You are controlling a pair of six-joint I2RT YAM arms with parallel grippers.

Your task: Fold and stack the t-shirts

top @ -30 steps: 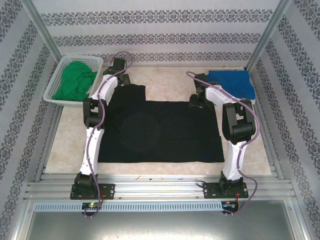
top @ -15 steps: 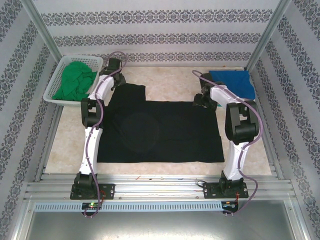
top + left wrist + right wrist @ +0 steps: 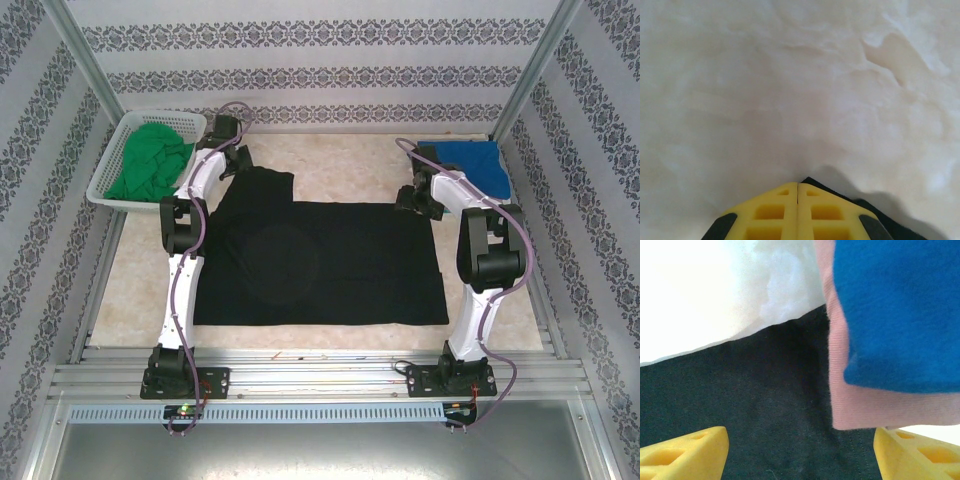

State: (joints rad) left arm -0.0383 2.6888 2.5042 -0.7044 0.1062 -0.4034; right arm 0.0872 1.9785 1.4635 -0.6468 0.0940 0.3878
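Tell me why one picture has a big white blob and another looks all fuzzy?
Right wrist view: glare washes the table out to white at upper left; the blue t-shirt is crisp. Left wrist view: the pale table looks soft, with a grey shadow beside the left gripper. Top external view: even light, yet the black t-shirt shows almost no creases.

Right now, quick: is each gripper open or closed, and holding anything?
Left gripper: closed, pinching the edge of the black shirt.
Right gripper: open, holding nothing, over the black shirt.
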